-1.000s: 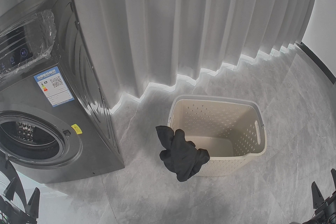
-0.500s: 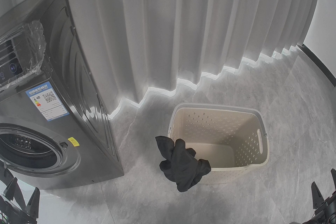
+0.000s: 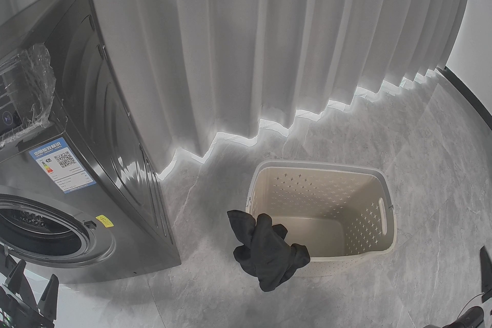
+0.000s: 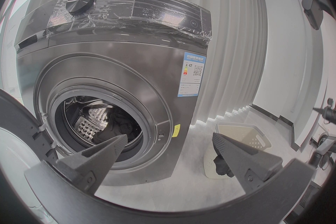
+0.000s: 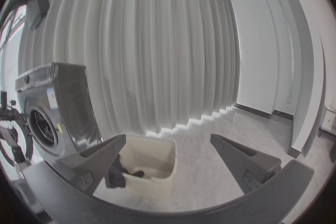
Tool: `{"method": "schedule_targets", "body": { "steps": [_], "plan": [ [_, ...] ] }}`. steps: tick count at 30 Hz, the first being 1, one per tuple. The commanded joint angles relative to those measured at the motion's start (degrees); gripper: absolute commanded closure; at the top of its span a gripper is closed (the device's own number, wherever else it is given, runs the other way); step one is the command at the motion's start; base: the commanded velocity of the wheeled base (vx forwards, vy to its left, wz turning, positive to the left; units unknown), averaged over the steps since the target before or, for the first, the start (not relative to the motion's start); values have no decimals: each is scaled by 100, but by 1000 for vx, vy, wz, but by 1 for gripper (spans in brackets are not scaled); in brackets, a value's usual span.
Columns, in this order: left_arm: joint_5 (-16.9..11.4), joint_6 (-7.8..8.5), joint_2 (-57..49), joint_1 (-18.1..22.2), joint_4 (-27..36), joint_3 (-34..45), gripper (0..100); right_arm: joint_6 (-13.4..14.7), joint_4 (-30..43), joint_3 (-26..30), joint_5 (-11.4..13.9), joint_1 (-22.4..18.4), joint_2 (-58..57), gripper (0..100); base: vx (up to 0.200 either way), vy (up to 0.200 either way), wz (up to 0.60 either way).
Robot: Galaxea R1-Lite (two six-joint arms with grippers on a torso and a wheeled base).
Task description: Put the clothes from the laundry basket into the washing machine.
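Grey stone-tile floor point(image 3: 215, 288), white curtain point(image 3: 266, 37) across the back wall. From the head view we count: one washing machine point(image 3: 118, 139) at 9 o'clock, one laundry basket point(image 3: 318, 185) at 5 o'clock, well apart on the floor.

One dark garment point(image 3: 266, 252) is draped over the basket's rim at its 7 o'clock corner. Part of it lies inside and most hangs down the outer wall, on the side facing the washer.

The washer door point(image 4: 17, 130) is swung open. There is dark clothing point(image 4: 115, 126) in the drum, but we can't tell how many pieces.

Two grippers, both holding nothing:
- left gripper point(image 4: 168, 136): jaws spread wide, low at 7 o'clock in the head view, just in front of the drum opening.
- right gripper point(image 5: 167, 137): jaws spread wide, low at 5 o'clock in the head view, apart from the basket; its wrist view looks toward basket and garment.
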Motion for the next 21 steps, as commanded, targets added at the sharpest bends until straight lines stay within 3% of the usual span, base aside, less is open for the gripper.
{"method": "schedule_targets", "body": {
  "steps": [1, 3, 6, 8, 21],
  "plan": [
    [8, -12, 9, -2, -1, 101, 0, 857, -59, -1242, 613, 850, 1683, 0, 0, 0, 0],
    [8, -21, 9, -2, 7, 101, 0, 1340, -76, -1189, 859, 1307, 2220, 0, 0, 0, 0],
    [0, -21, 9, -2, 7, 101, 0, 1577, -173, -1233, 1026, 1817, 2905, 0, 0, 0, 0],
    [0, -21, 9, -2, 7, 101, 0, 1595, -472, -1304, 1035, 2045, 3599, 0, 0, 0, 0],
    [17, -12, 9, -2, -1, 101, 0, 1595, -2801, -1418, 1096, 2309, 7106, 0, 0, 0, 0]
  ]
}}
